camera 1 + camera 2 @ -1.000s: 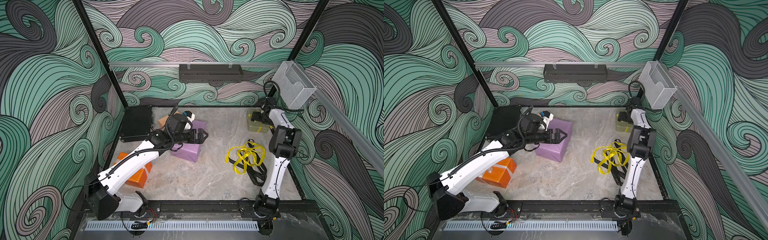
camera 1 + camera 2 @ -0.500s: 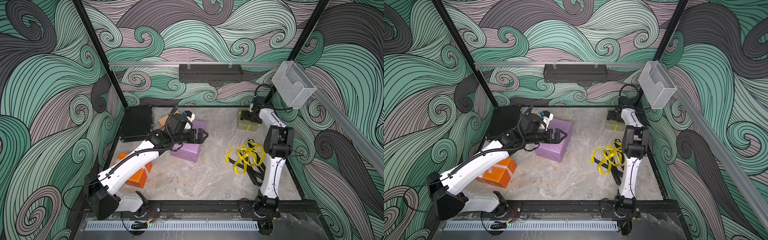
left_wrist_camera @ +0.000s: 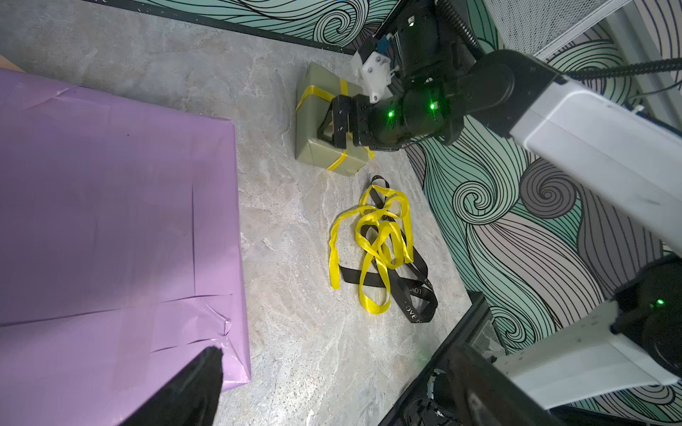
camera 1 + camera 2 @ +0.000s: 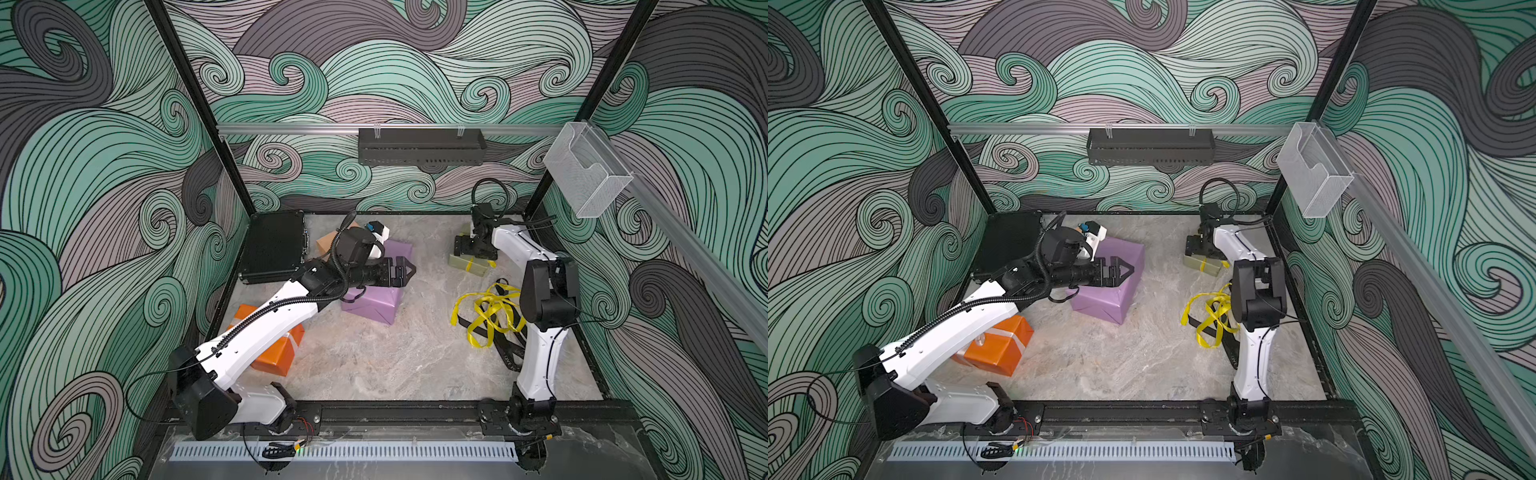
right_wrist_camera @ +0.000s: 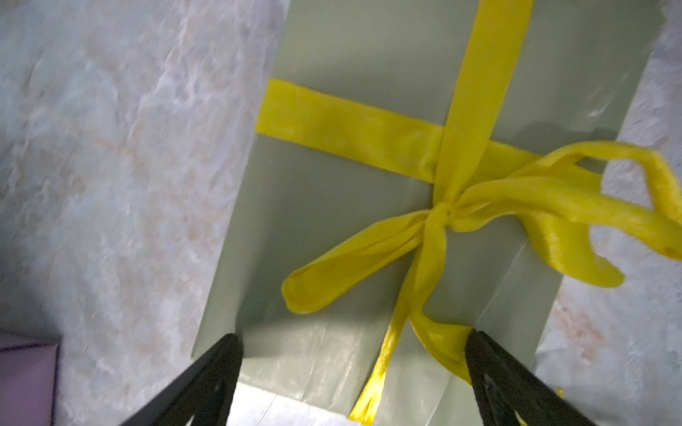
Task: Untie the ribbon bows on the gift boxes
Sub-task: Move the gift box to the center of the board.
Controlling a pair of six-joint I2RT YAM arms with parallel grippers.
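Right wrist view: right gripper (image 5: pixel 352 337) hangs over the olive-green box (image 5: pixel 332 228) near the bench's (image 5: pixel 110 147) far right corner, jaws wide, empty; its soft, slippery yellow bow (image 5: pixel 439 215) should yield to a tail pinch.

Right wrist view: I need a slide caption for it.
Open right gripper poised above the olive-green box, its yellow bow tied.

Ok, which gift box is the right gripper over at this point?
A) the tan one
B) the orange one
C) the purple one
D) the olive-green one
D: the right wrist view shows the right gripper open just above the olive-green box, with its yellow bow tied.
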